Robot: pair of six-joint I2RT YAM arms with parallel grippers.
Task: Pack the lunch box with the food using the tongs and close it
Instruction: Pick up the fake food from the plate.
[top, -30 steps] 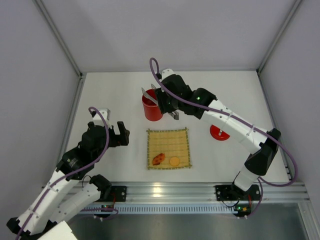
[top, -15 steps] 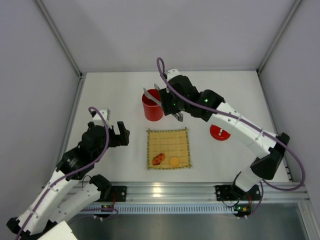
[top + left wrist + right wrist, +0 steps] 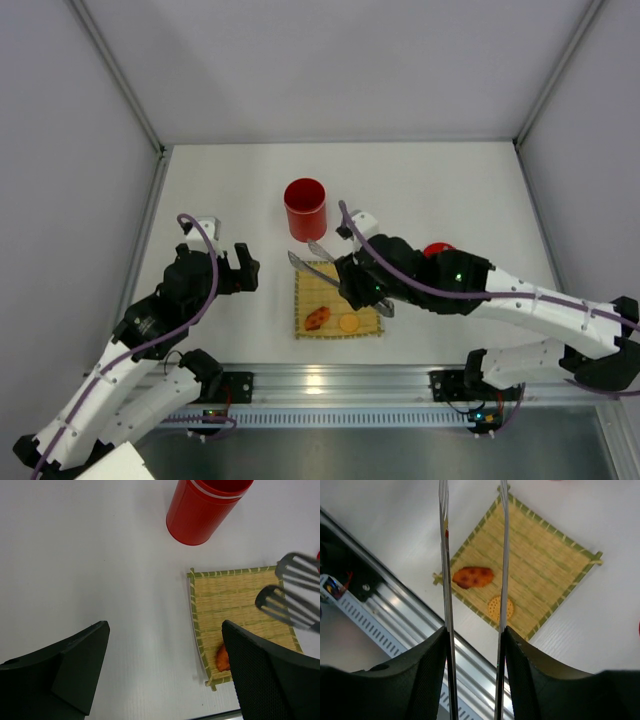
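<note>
The red lunch box stands uncapped behind the bamboo mat; the left wrist view shows it too. Its red lid peeks out from behind the right arm. Two pieces of food lie on the mat's near part: a red-orange slice and a yellow-orange round. My right gripper is shut on the silver tongs, whose spread tips hang above the mat's far left corner. At the left, my left gripper is open with nothing between its fingers.
A metal rail runs along the table's near edge. White walls close in the left, far and right sides.
The right arm has swung back from above the lunch box toward me, carrying the tongs to the mat. The left arm has not moved.
</note>
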